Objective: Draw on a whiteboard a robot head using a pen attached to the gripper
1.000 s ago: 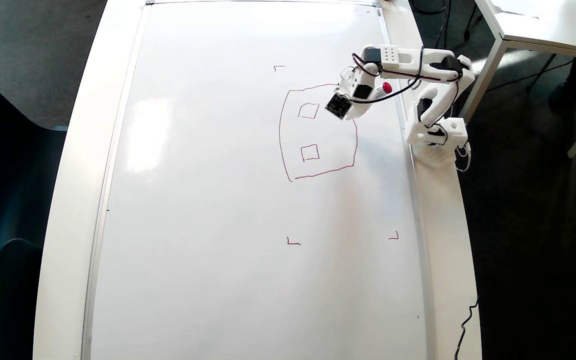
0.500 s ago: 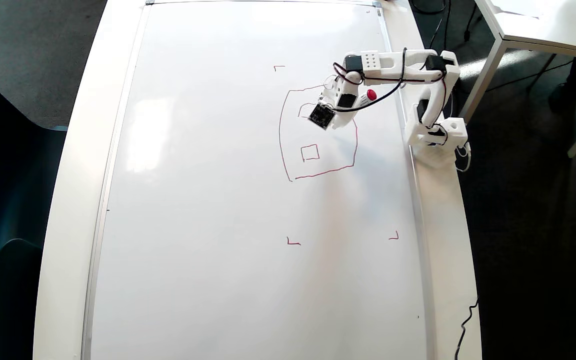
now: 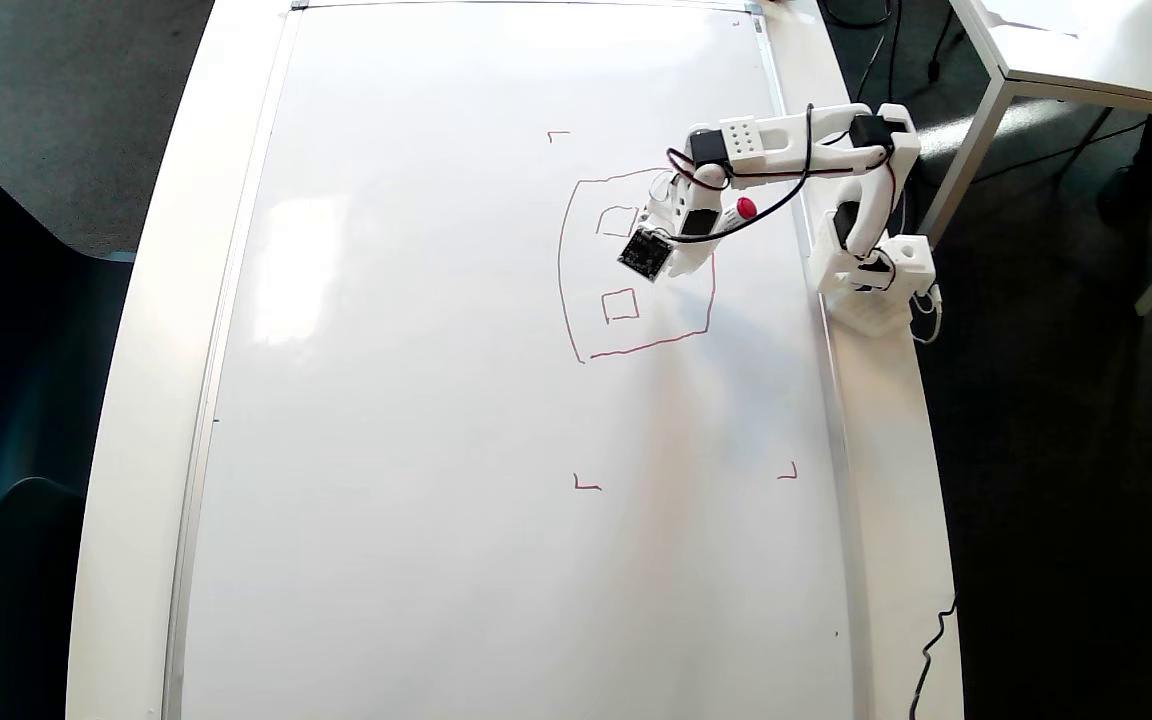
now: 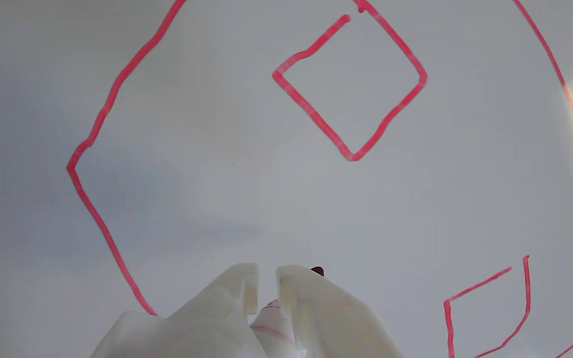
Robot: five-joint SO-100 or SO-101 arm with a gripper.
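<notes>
I see my end effector [image 4: 266,293] clamped on the pen [image 3: 739,211], red end up, tip down on the whiteboard [image 3: 416,400].

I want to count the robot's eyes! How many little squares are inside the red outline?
2: one small square in the outline's lower part in the overhead view, another small square higher up, beside the fingers. The arm may hide more.

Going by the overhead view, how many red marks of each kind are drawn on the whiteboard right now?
Robot head outline: 1
Small squares inside it: 2
Corner brackets in plain sight: 3
Total: 6
</notes>
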